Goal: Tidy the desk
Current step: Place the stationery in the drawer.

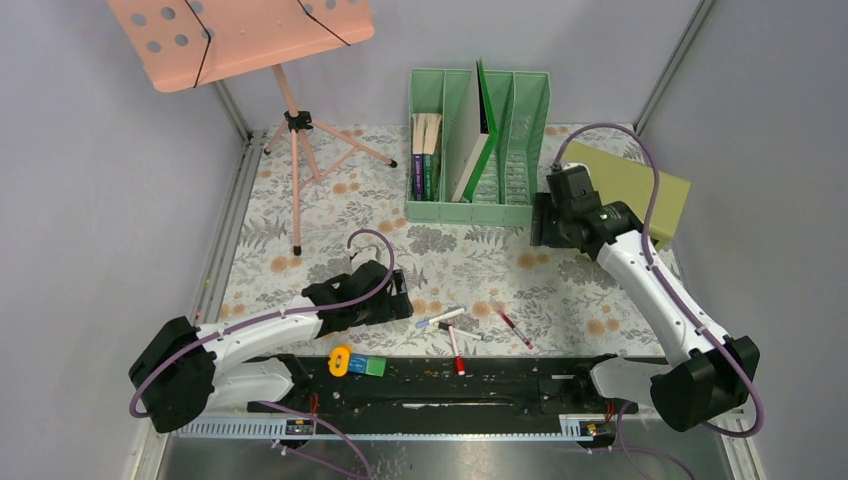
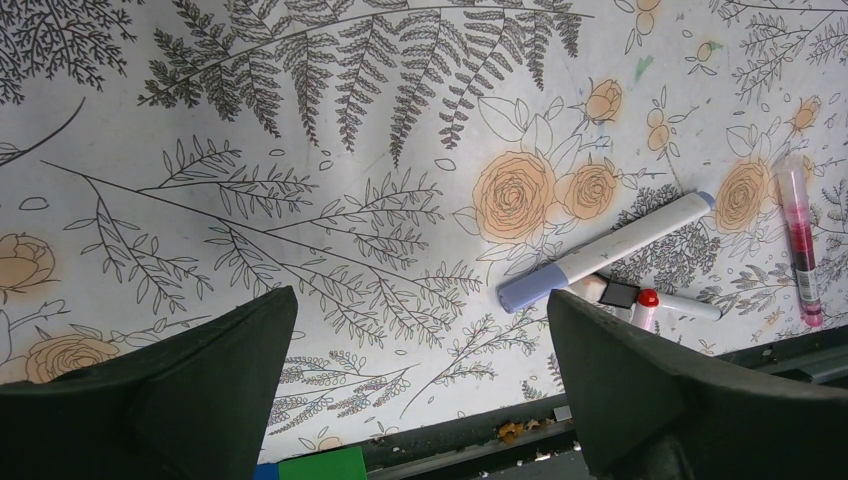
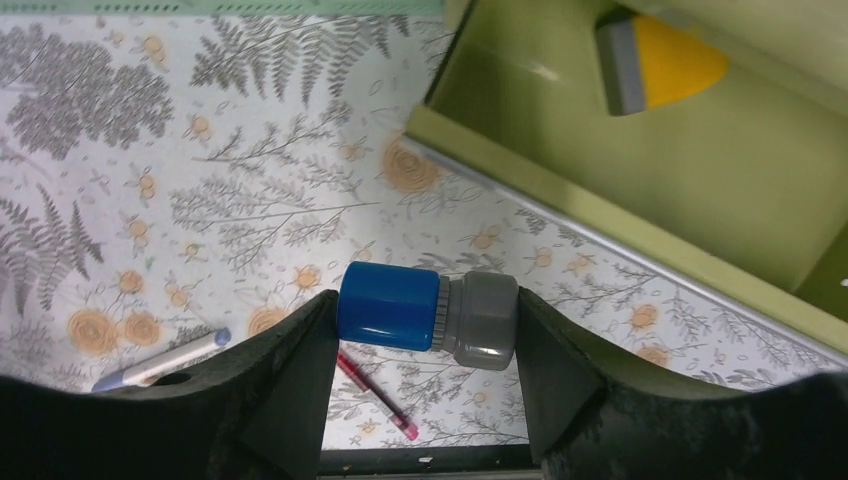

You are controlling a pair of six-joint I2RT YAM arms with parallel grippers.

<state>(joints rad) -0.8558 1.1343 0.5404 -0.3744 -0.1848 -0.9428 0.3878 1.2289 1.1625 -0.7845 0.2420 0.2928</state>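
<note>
**Right gripper holds a small tube beside the open drawer**

The desk (image 1: pixel 480 262), under its fern-and-flower cloth, lies beneath both arms and looks only partly tidied; at least 3 pens lie loose near its front edge. The right gripper (image 3: pixel 427 305) is closed on a short blue-and-grey tube (image 3: pixel 400 300), pinched end to end; the tube's long axis therefore runs straight across from one finger to the other, and it seems to hang clear of the cloth. The open olive drawer (image 3: pixel 700 180) lies ahead and to the right of that gripper; its near rim runs on a slant just past the tube, and a yellow-and-grey item (image 3: pixel 665 65) sits at its far end. The likely next move is a short carry forward and right over that rim, then a release; the right arm is plainly the nearer arm for it. The left gripper (image 2: pixel 422 298) hovers low over bare cloth with its jaws wide and nothing between them. A white marker (image 2: pixel 605 250) with a blue cap lies tilted off to its right, with a red pen (image 2: pixel 800 240) beyond.
</note>
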